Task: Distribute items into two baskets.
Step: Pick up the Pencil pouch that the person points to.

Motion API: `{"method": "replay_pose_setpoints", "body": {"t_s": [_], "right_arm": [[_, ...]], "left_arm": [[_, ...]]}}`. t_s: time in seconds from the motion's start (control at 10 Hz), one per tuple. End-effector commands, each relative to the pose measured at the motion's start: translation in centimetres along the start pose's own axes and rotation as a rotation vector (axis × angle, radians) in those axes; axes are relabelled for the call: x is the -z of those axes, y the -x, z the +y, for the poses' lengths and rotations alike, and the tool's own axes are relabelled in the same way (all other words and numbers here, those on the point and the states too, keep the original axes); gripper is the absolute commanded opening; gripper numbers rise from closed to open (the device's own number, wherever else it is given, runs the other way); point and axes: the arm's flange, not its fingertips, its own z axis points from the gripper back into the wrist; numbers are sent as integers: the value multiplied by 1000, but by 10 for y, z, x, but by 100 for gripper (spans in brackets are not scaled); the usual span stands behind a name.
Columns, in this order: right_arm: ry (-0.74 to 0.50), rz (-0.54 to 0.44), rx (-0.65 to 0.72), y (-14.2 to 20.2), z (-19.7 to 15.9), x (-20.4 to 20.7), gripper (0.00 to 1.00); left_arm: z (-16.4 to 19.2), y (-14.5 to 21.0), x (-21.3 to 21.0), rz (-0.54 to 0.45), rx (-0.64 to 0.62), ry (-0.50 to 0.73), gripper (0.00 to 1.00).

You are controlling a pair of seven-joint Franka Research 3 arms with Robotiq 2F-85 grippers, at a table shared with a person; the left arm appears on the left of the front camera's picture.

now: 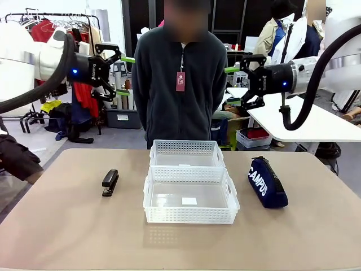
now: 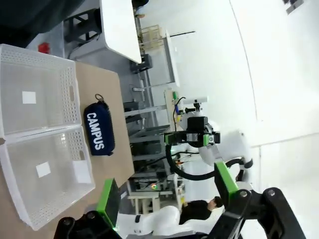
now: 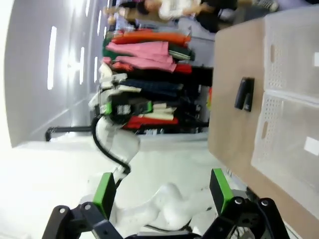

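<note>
Stapler [image 1: 110, 183] lies left of baskets [image 1: 190, 215], pouch [image 1: 267, 182] right, both on worktop [image 1: 67, 231]. Left tool [image 1: 125, 75] and right tool [image 1: 233, 85] hang high, jaws apart, empty. Best: each drops on its own side, straddling the item's narrow width.

Left tool [image 1: 126, 75] and right tool [image 1: 232, 86] hang high over the rear of the desk [image 1: 67, 226], jaws spread wide, well apart from everything on it. Centre obstructed: near basket [image 1: 190, 215] and far basket [image 1: 186, 145] stand touching, one behind the other, tops unobstructed from above. Stapler [image 1: 110, 182] lies on the left, well apart from the baskets, bare desk on all sides. Pouch [image 1: 266, 182] lies on the right, near the near basket's right wall, with a narrow lane between. A person [image 1: 177, 84] stands at the far edge behind the far basket, closing that approach. Front strip of desk passable
</note>
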Motion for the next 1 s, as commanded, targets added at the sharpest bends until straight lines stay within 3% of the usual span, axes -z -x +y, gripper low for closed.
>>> {"method": "replay_pose_setpoints", "body": {"t_s": [0.0,0.3,0.9], "right_arm": [[-52,107,34,-23,10,-19,100],[-89,176,7,-39,22,-49,100],[-114,145,-27,-49,16,-96,100]], "left_arm": [[6,-3,4,4,-44,46,100],[14,-6,-11,51,-48,130,100],[10,-8,-25,72,-27,177,100]]}}
